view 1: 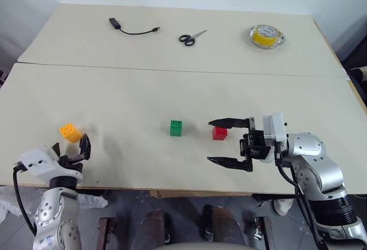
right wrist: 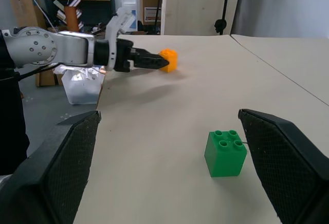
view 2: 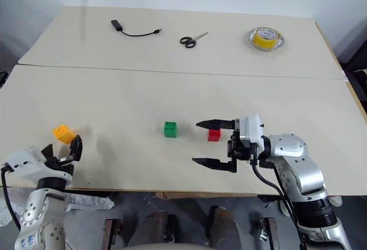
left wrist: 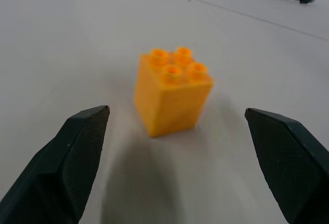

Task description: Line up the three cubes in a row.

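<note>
Closing in wide open, left gripper [view 1: 71,149] could nudge the orange cube [view 1: 70,132] at lower left off-line; right gripper [view 1: 229,141] gapes empty too.

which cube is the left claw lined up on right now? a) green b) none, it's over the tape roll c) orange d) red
c: the left claw is open with the orange cube sitting on the table just ahead of its fingers, untouched, while the green cube and red cube lie over by the right claw.
</note>
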{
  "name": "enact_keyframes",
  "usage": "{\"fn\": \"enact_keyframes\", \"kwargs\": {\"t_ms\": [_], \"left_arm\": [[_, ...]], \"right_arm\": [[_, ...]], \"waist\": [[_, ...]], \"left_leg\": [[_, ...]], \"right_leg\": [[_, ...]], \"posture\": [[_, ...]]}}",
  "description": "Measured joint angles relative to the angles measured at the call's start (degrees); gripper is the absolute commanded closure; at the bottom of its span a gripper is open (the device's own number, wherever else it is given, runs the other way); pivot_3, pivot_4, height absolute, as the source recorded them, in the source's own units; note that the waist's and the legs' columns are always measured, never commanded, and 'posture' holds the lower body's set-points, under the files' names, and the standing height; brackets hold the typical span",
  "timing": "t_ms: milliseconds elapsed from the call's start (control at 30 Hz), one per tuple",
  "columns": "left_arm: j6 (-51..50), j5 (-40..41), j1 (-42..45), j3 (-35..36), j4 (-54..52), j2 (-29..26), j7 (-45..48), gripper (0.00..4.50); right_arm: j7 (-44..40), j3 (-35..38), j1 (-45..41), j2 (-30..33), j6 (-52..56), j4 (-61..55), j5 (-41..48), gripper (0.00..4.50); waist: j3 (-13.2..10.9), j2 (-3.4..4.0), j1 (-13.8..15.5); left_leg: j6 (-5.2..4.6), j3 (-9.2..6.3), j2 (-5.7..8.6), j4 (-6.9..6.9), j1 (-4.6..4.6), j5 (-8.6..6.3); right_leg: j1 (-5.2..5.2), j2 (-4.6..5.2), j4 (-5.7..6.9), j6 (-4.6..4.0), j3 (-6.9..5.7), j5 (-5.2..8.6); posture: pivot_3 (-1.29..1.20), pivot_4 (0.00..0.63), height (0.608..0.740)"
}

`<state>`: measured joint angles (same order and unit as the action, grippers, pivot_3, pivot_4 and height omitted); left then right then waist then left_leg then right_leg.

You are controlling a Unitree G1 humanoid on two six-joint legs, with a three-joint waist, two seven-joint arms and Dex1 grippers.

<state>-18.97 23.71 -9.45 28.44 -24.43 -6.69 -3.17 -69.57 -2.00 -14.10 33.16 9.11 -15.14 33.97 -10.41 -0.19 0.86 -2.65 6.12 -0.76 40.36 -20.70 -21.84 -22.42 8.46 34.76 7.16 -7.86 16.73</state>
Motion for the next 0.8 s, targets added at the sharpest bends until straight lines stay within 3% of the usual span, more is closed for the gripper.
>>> {"fn": "enact_keyframes", "kwargs": {"t_ms": [167, 200, 300, 500, 567, 700, 800], "left_arm": [[-1.02, -3.52, 0.81, -2.36, 0.10, -0.55, -2.22, 0.02], [-1.15, -4.00, 1.33, -2.54, 0.40, -0.84, -2.42, 0.19], [-2.08, -4.95, 3.04, -2.58, 0.76, -1.24, -3.12, 0.89], [-1.76, -5.90, 3.37, -2.73, 1.76, -1.39, -2.38, 2.78], [-1.07, -5.84, 3.31, -2.71, 2.77, -2.90, -0.34, 3.04], [3.75, -0.47, 2.67, -1.54, 7.97, -10.23, 14.35, 3.04], [7.29, 5.08, 3.86, -0.43, 14.42, -21.40, 33.30, 3.04]], "right_arm": [[0.03, 0.00, 0.01, 0.00, 0.88, 0.00, 0.01, 0.00], [0.06, 0.00, 0.01, 0.00, 0.98, 0.01, 0.02, 0.00], [0.19, 0.00, 0.01, -0.01, 1.14, 0.00, 0.03, 0.00], [0.79, 0.00, 0.01, -0.28, 1.44, 0.00, 0.01, 0.00], [1.17, 0.00, 0.03, -0.33, 1.54, 0.00, 0.01, 0.00], [1.74, 0.01, 0.37, -0.33, 2.21, -0.02, 0.02, 0.00], [1.78, 0.34, 1.13, 0.17, 2.35, -0.03, 0.02, 0.00]], "waist": [[0.00, 0.00, 0.01], [0.00, 0.00, 0.01], [0.00, 0.00, 0.16], [0.00, 0.00, 0.31], [0.00, 0.00, 0.44], [0.00, 0.00, 0.31], [-0.02, 0.03, 0.34]], "left_leg": [[0.00, 0.02, 0.01, -0.01, 0.00, -0.01], [0.00, 0.02, 0.01, -0.01, 0.00, 0.00], [0.00, 0.03, 0.01, 0.00, 0.00, 0.00], [0.00, 0.04, 0.01, -0.01, 0.00, 0.00], [0.00, 0.04, 0.01, 0.00, 0.00, 0.00], [0.01, 0.10, -0.02, 0.00, -0.01, -0.01], [0.02, 0.09, -0.04, 0.00, -0.02, -0.01]], "right_leg": [[-0.01, 0.00, -0.03, 0.00, -0.03, 0.00], [-0.01, 0.00, -0.02, 0.00, -0.04, 0.00], [-0.01, 0.01, -0.01, 0.00, -0.03, 0.00], [-0.02, 0.01, -0.02, 0.00, -0.05, 0.00], [-0.02, 0.01, -0.01, 0.00, -0.07, 0.00], [-0.09, 0.00, 0.01, -0.03, -0.25, 0.02], [-0.12, 0.00, 0.04, -0.08, -0.44, 0.05]], "posture": [[0.00, 0.150, 0.740], [0.00, 0.150, 0.740], [0.00, 0.150, 0.740], [0.00, 0.150, 0.740], [0.00, 0.150, 0.740], [0.00, 0.150, 0.740], [0.00, 0.150, 0.740]]}}
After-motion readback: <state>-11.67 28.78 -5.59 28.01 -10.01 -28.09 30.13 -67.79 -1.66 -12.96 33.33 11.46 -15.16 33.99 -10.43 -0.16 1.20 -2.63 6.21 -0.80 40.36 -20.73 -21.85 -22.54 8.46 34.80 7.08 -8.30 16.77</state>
